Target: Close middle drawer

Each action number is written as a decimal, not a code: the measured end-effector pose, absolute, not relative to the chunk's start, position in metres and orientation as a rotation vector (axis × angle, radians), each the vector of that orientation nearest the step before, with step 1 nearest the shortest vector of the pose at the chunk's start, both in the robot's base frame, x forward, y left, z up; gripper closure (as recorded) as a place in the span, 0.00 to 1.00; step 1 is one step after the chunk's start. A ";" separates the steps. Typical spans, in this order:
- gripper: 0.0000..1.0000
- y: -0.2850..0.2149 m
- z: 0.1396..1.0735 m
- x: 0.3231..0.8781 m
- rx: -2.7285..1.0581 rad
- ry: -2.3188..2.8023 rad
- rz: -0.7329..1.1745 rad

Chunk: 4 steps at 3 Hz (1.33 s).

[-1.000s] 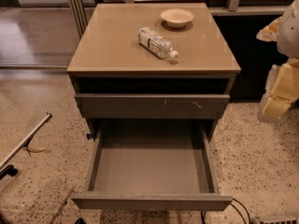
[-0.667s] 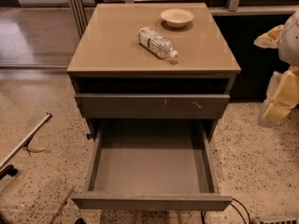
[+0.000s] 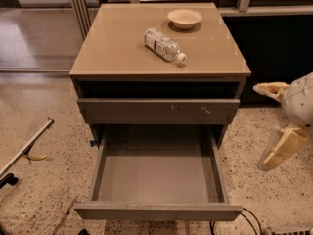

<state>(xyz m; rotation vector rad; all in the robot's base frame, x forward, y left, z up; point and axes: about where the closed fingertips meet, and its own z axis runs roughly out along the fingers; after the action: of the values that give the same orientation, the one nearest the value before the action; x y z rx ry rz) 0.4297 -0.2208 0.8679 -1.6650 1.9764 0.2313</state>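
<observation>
The middle drawer (image 3: 156,176) is nearest, low in the table (image 3: 115,45) and pulled fully out toward the camera. Its front is a slim, plain grey-brown strip with no handle and no marks; inside lies a flat grey tray with nothing in it, framed by thin side walls.

To its right, over the speckled floor (image 3: 46,195) and apart from the table, hangs the tool (image 3: 261,127). It is released: its two cream fingers (image 3: 287,147) are spread wide with nothing between them.

Above the open drawer sits a taller grey drawer front (image 3: 146,111) with whitish scratches, pushed in.

On the tan top a clear plastic bottle (image 3: 164,44) lies on its side; the print on its label cannot be read. Behind it stands a shallow pale bowl (image 3: 184,18).

Compared with a moment ago, the tool has dropped lower at the right edge; the drawer is pulled out as far as it was.
</observation>
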 end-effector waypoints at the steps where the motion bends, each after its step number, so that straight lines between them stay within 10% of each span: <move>1: 0.00 -0.214 0.807 0.403 -1.604 1.953 0.337; 4: 0.00 -0.118 0.670 0.330 -1.896 1.815 0.346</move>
<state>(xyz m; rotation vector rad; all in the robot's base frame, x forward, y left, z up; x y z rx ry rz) 0.3302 -0.1180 0.6697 -1.8959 1.8150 0.3457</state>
